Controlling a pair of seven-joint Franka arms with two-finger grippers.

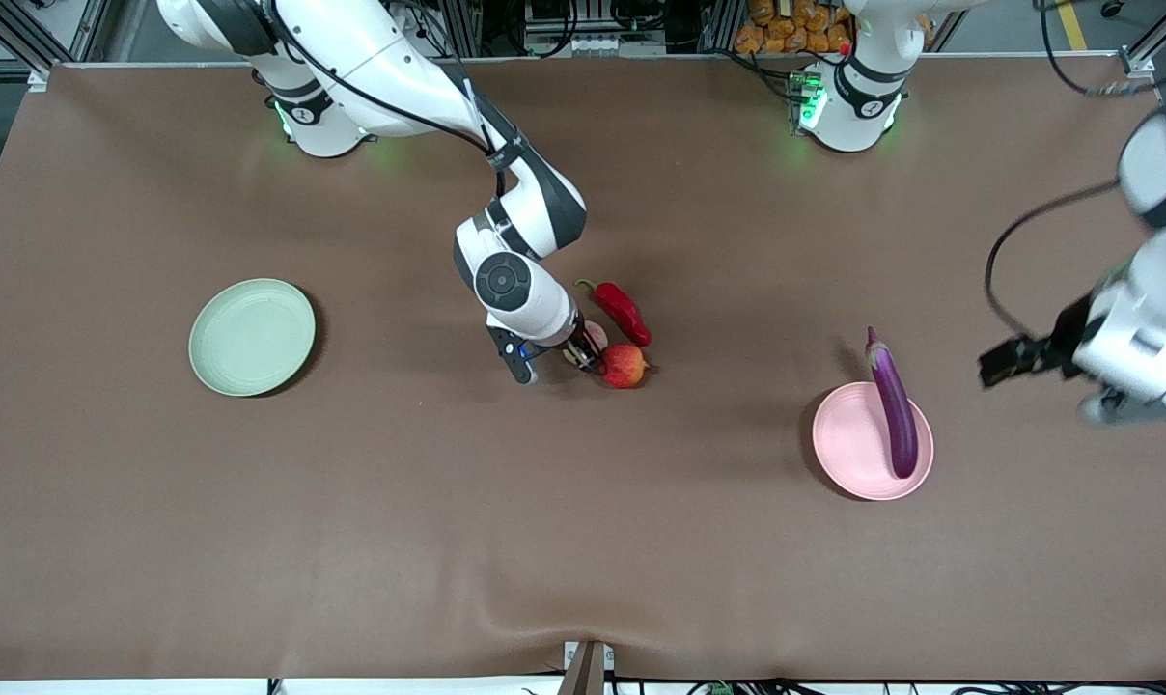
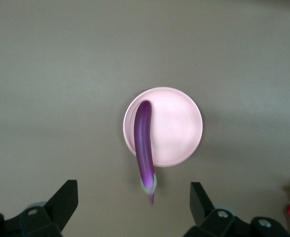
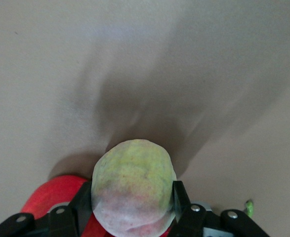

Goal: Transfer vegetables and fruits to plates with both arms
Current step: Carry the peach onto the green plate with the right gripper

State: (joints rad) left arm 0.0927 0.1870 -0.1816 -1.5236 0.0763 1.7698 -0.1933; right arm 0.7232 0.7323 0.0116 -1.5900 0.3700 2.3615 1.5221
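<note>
The right gripper [image 3: 134, 210] is clamping 1 peach [image 3: 134, 190] mid-table, beside 1 apple [image 1: 624, 366] and 1 chili pepper [image 1: 624, 311]. The left gripper [image 2: 134, 210] is hanging wide open above 1 eggplant [image 1: 893, 403] lying on the pink plate [image 1: 848, 449]. 2 plates: the green plate [image 1: 252, 337] is sitting toward the right arm's end.
</note>
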